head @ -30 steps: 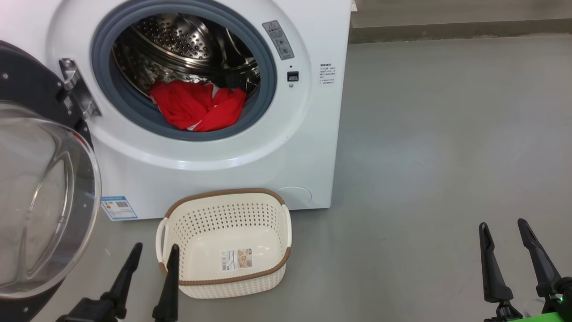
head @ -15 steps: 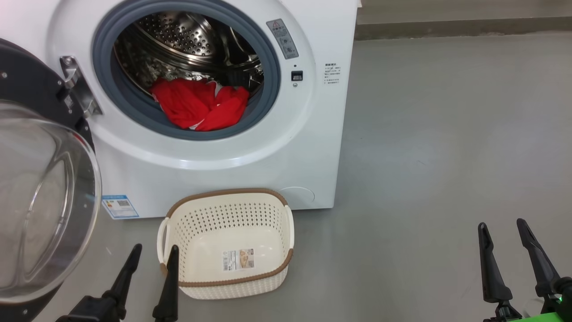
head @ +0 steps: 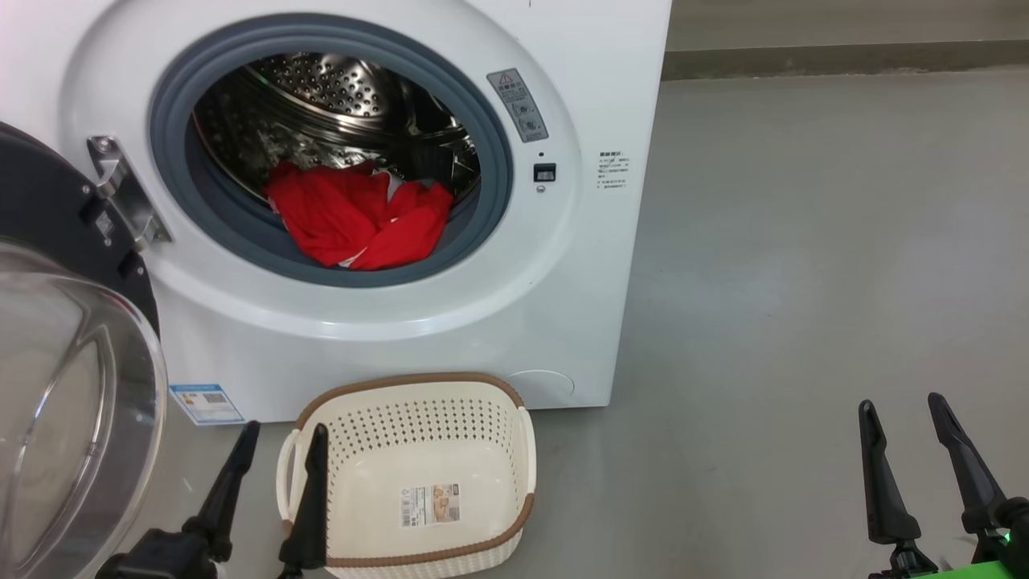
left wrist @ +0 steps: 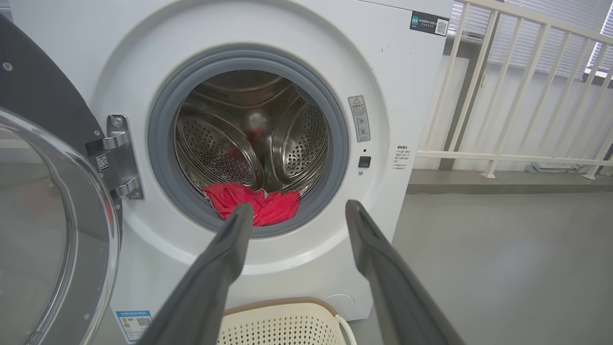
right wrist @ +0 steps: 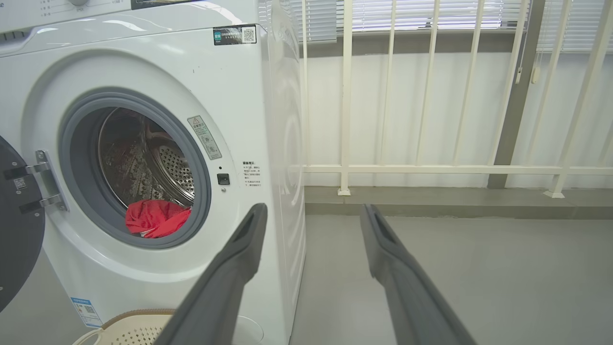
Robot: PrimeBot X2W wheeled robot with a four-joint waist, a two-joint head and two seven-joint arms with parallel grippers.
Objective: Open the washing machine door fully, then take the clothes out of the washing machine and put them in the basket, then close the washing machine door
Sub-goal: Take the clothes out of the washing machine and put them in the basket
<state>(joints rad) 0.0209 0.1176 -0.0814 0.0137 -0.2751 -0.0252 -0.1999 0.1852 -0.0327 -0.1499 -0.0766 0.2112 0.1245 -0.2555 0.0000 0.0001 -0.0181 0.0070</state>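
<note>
The white washing machine (head: 482, 338) stands ahead with its door (head: 72, 402) swung wide to the left, glass bowl facing me. Red clothes (head: 358, 213) with a bit of white lie at the drum's front lip, also seen in the wrist views (left wrist: 251, 206) (right wrist: 155, 218). The cream basket (head: 418, 482) sits on the floor before the machine, with nothing in it but its label. My left gripper (head: 285, 430) is open at the basket's left rim, holding nothing. My right gripper (head: 900, 402) is open at the lower right, well clear of the machine.
Grey floor (head: 804, 281) stretches to the right of the machine. A low kerb and a white railing (right wrist: 431, 167) run behind it. The open door (left wrist: 52, 230) takes up the space at my left, close to the left gripper.
The whole head view has shifted: machine and basket sit lower and slightly larger, so the camera moved. Both grippers hold the same places in view and stay open.
</note>
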